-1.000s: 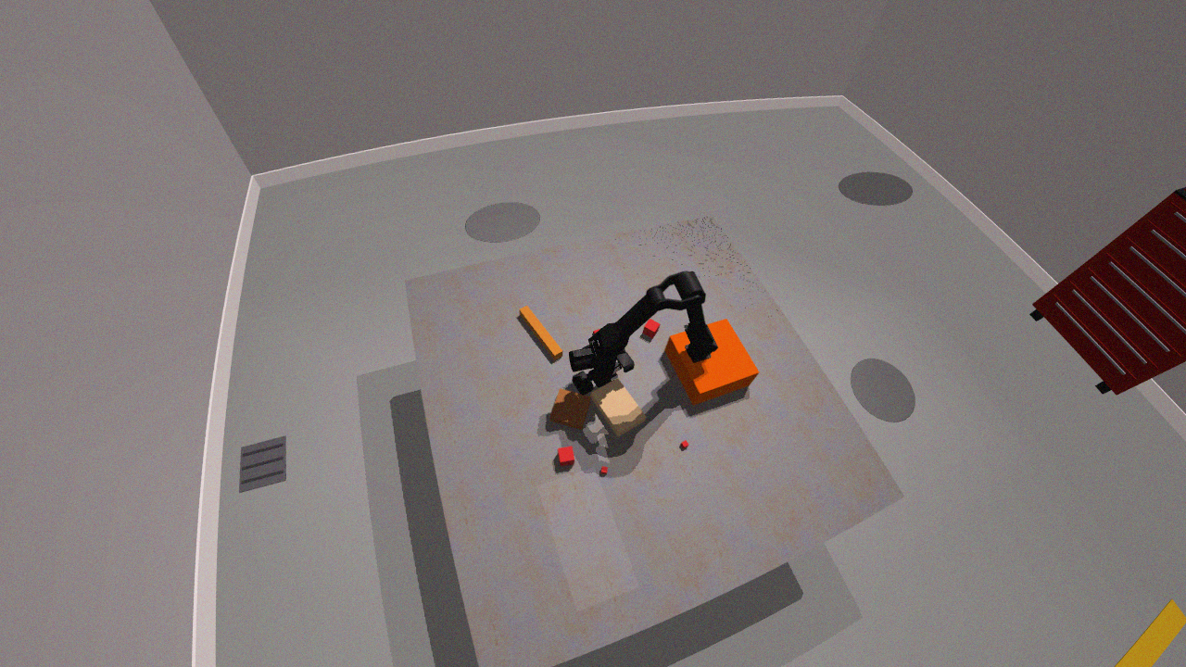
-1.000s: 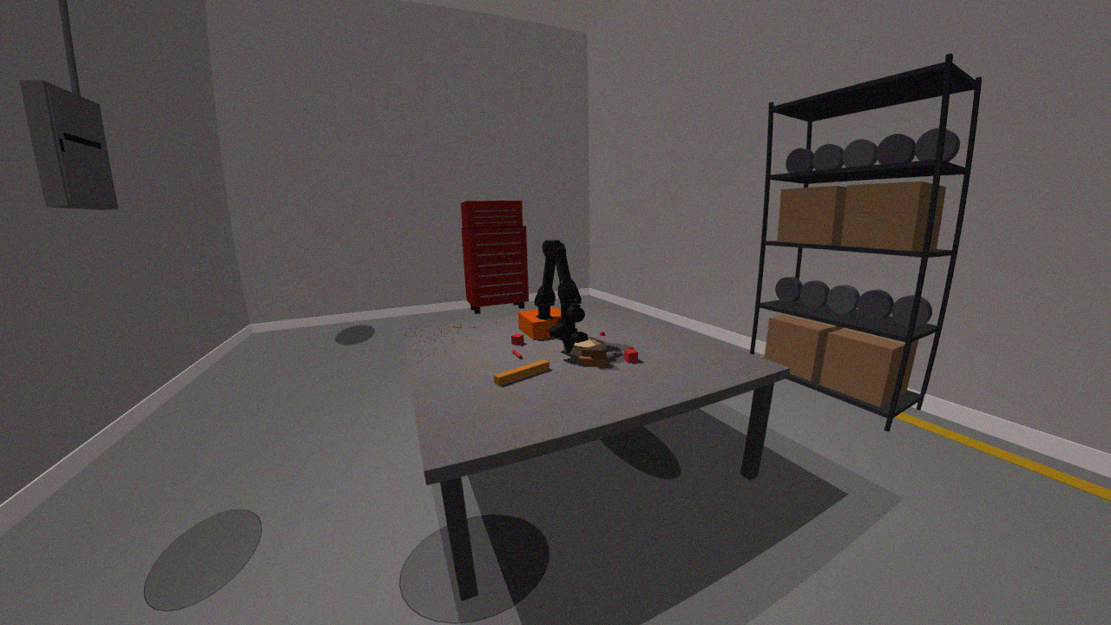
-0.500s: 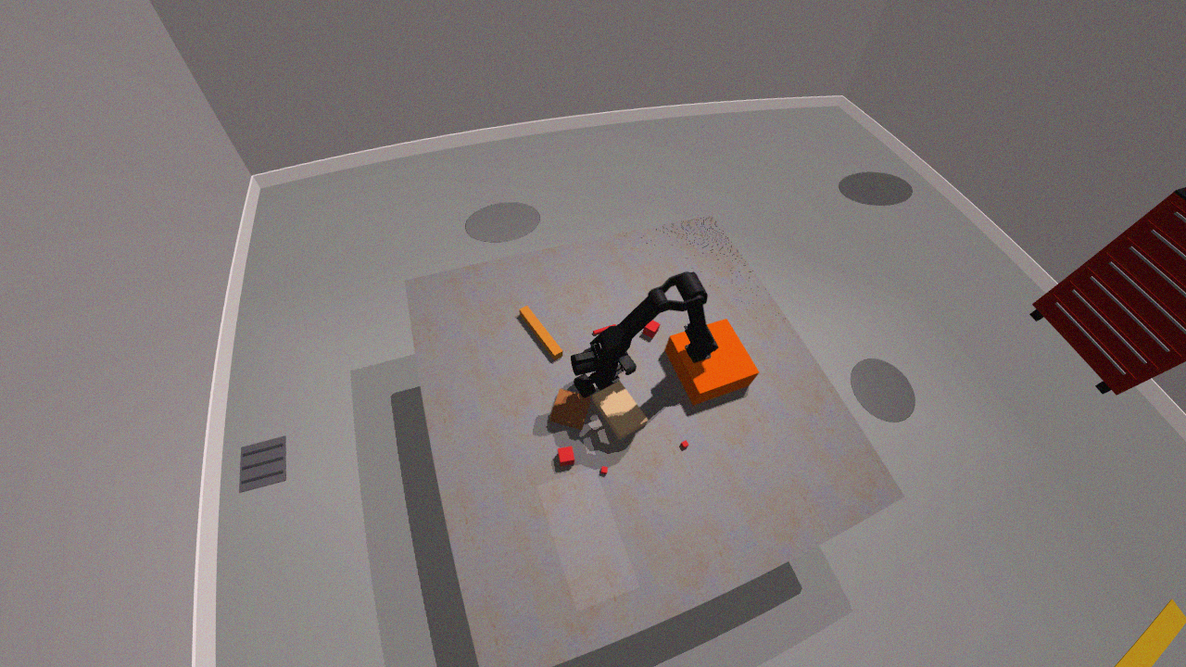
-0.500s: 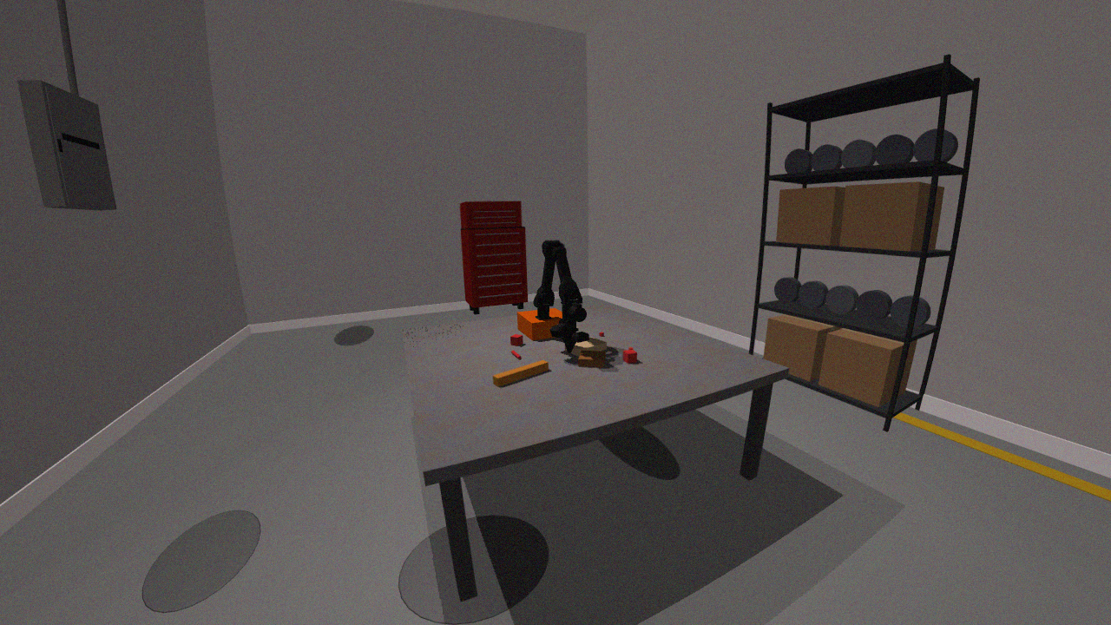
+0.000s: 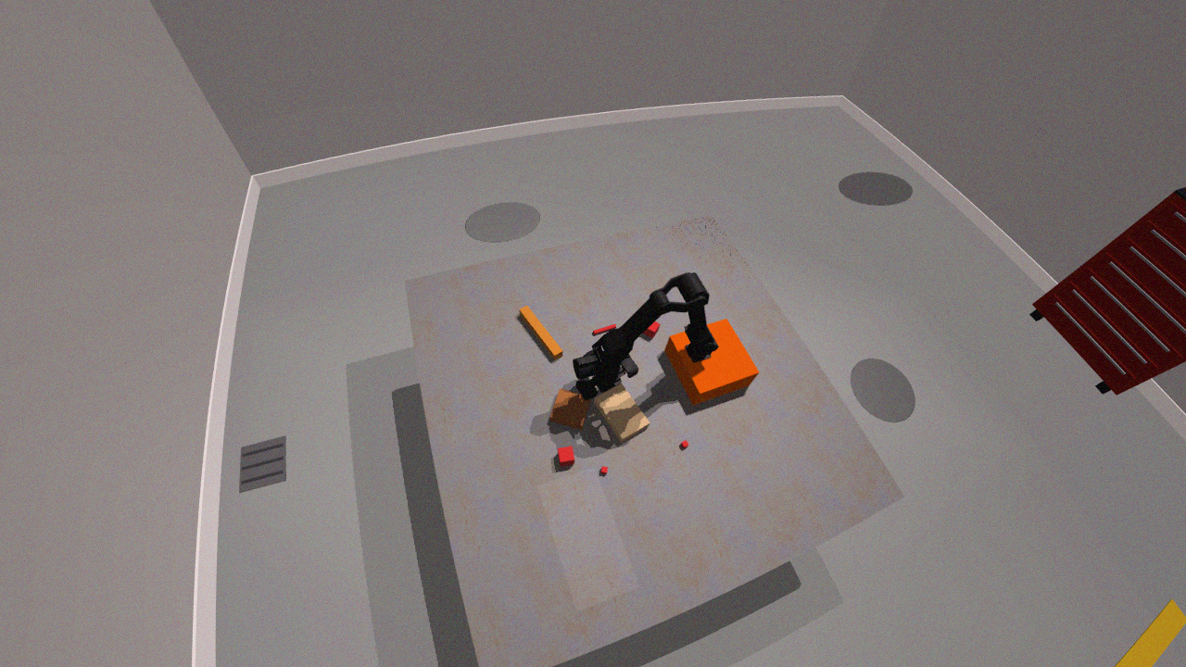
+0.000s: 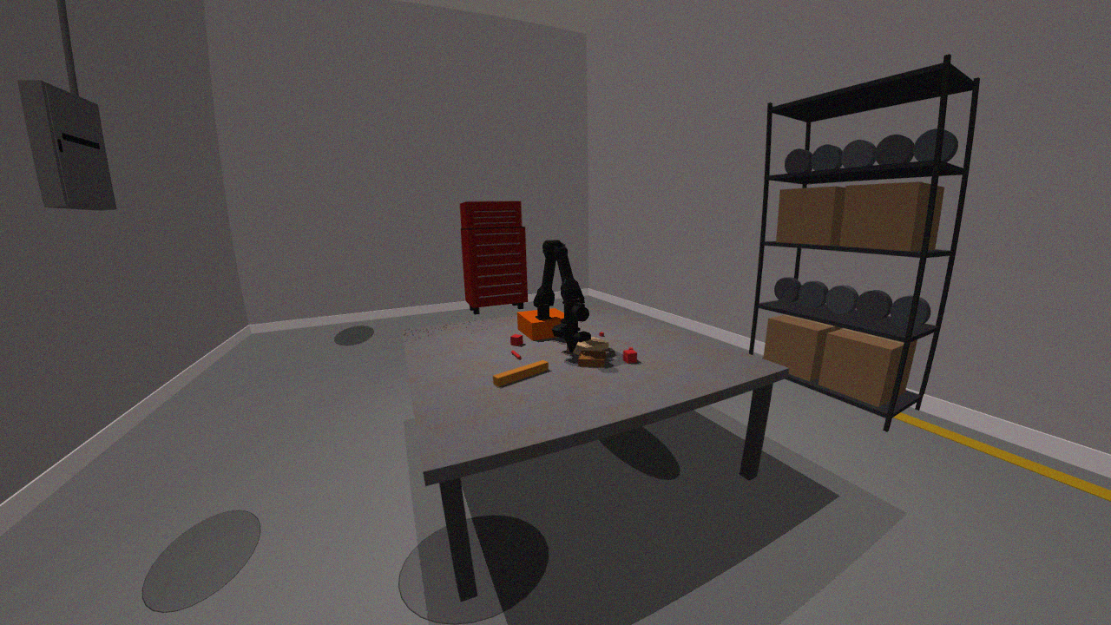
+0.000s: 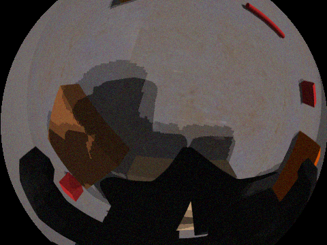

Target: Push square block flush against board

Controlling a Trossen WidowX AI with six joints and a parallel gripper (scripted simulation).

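The brown square block [image 5: 569, 409] [image 6: 592, 362] [image 7: 99, 143] lies just left of the pale wooden board [image 5: 624, 416] [image 6: 594, 342] [image 7: 146, 167] in the top view. They sit at an angle to each other, with a wedge-shaped gap between them; whether their near corners touch is unclear. My gripper [image 5: 609, 383] [image 6: 573, 345] [image 7: 186, 151] is shut and empty, low at the board's end that faces the orange bar. Its body partly hides the board in the wrist view, and contact between the fingertips and the board cannot be made out.
An orange box [image 5: 721, 365] [image 6: 535, 324] stands under the arm's base. An orange-yellow bar [image 5: 540, 332] [image 6: 521, 373], a red stick [image 5: 604, 330] [image 7: 266, 20] and a red cube [image 5: 652, 329] [image 7: 308, 93] lie beyond the gripper. Another red cube [image 5: 565, 456] [image 6: 629, 356] [image 7: 71, 186] lies near the block.
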